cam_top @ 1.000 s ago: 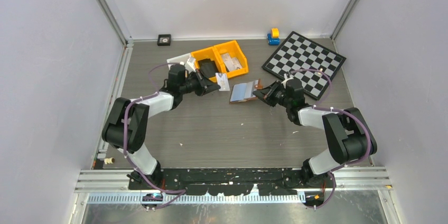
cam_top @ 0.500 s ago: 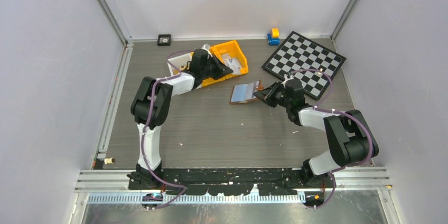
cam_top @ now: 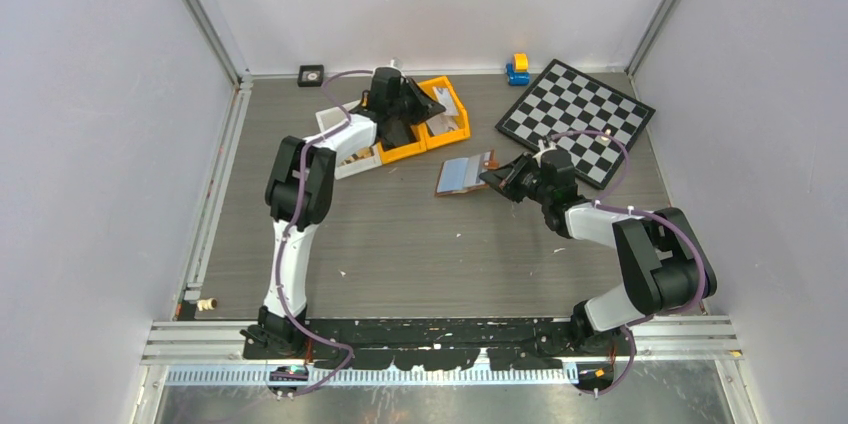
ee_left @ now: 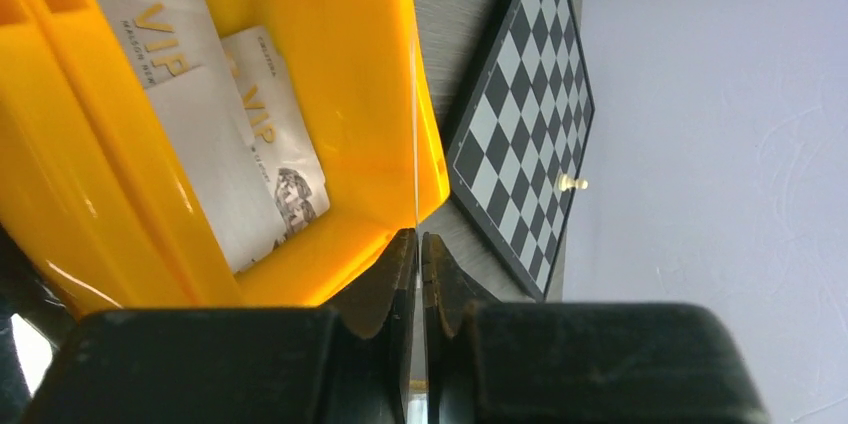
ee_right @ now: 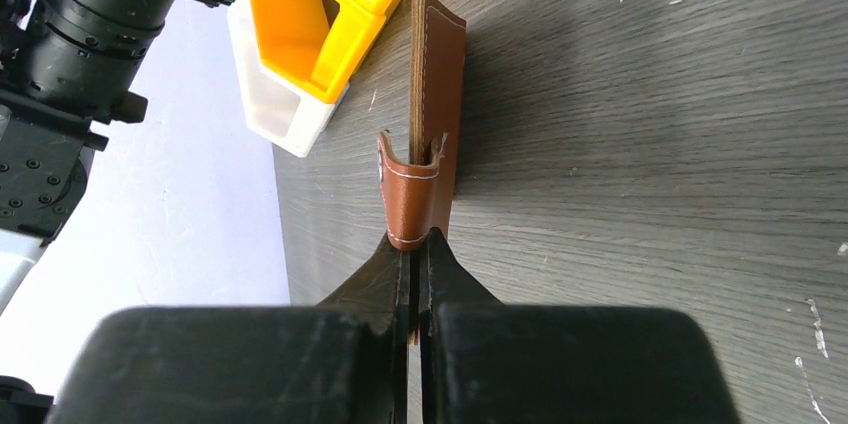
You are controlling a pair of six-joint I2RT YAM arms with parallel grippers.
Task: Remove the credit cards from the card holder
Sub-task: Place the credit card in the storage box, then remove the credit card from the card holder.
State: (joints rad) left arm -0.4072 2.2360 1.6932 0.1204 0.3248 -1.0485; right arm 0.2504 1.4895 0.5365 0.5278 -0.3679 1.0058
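Observation:
The card holder [cam_top: 465, 176] is held open above the table, pale blue inside facing up. My right gripper [cam_top: 497, 180] is shut on its brown flap, and the right wrist view shows the jaws [ee_right: 412, 236] pinching the brown leather [ee_right: 430, 144]. My left gripper [cam_top: 432, 109] is over the right compartment of the yellow bin [cam_top: 462, 126]. In the left wrist view it [ee_left: 419, 236] is shut on a credit card [ee_left: 414, 144] seen edge-on as a thin pale line. Several whitish credit cards [ee_left: 240, 144] lie in the bin [ee_left: 350, 64].
A chessboard [cam_top: 577, 119] lies at the back right, with a pale pawn [cam_top: 607, 131] on it. A blue and yellow toy [cam_top: 517, 69] stands by the back wall. A white tray [cam_top: 340, 136] sits left of the bin. A small black square [cam_top: 311, 75] is at the back left.
My left arm has carried the card from beside the card holder back to over the yellow bin. The right gripper has stayed shut on the card holder.

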